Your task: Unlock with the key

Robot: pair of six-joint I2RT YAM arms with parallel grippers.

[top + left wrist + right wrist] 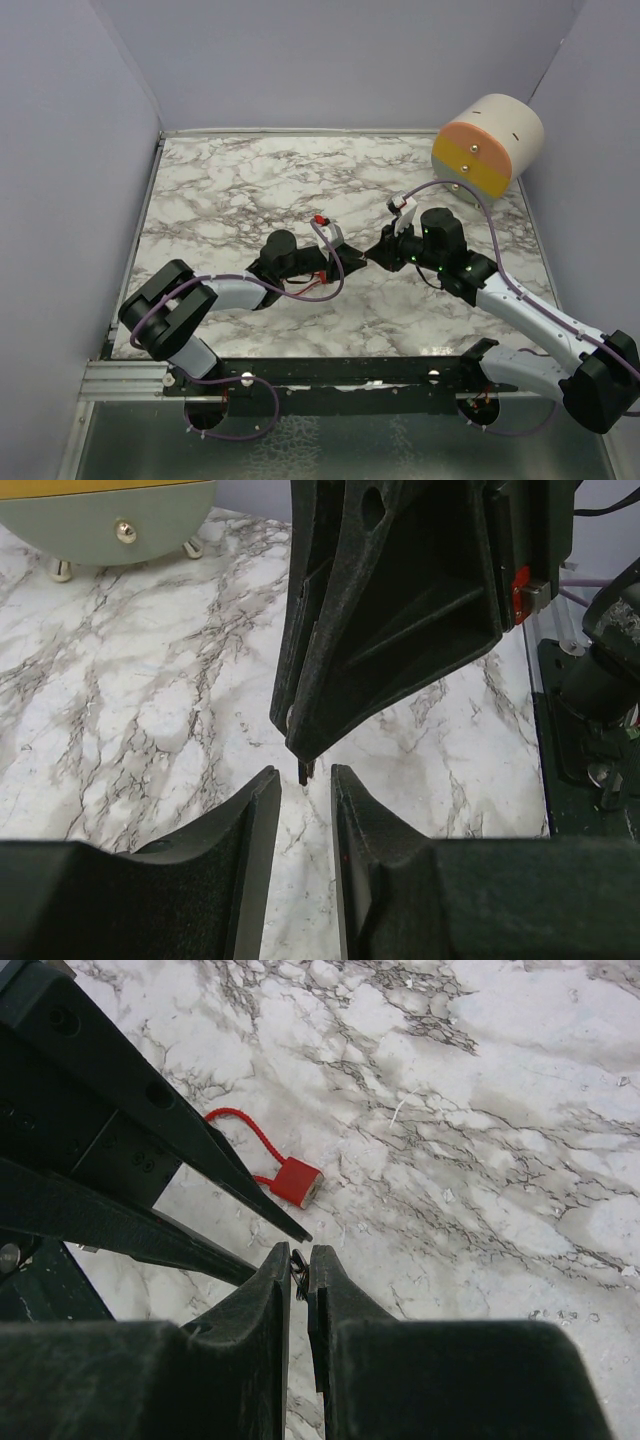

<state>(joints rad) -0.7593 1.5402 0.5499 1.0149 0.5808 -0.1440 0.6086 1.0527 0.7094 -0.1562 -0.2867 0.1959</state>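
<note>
Key meets left claw at mid-table: the right claw [300,1253] pinched a small metal key [299,1272] between nearly closed tips, well above the marbled surface [480,1110]. The left claw [305,776] faced it nose to nose, jaws a little apart and gripping nothing, with the key's tip hanging just above the gap. The red padlock [298,1182] lay loose on the surface below the left claw, its thin red cable shackle [240,1130] looped out behind the body.

The key looked light, stiff and smooth, and likely to swivel in so narrow a pinch. A hold on its head would leave the blade free. The padlock appeared small and light enough to skate on the polished stone under a push, so a grip across its flat sides, with the pale end face left clear, seemed the safer hold.

Both arms reached forward and inward, wrists turned toward each other near the centre. A drum-shaped object [487,143] stood well apart at the far right corner
</note>
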